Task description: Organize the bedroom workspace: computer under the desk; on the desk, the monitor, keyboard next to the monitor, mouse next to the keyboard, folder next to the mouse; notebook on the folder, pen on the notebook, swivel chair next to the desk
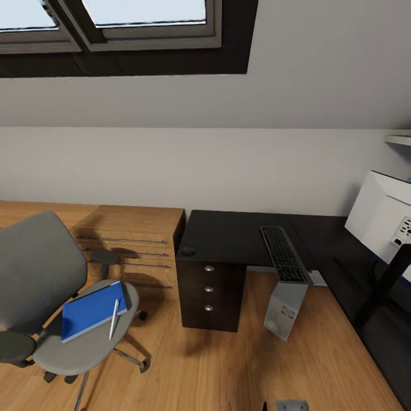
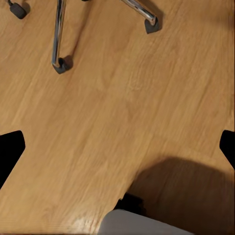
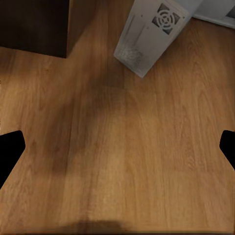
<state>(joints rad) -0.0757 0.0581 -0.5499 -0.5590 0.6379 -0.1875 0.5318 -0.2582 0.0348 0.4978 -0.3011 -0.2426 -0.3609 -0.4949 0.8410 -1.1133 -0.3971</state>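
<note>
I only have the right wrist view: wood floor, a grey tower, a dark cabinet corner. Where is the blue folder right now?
Observer: In the head view, the folder lies flat on the seat of the swivel chair.
Reviewer: And the pen?
Observer: The pen rests on the folder, along its edge nearest the desk.
Reviewer: Is the keyboard on the desk?
Observer: Yes, the keyboard lies on the desk top, above the computer.
</note>
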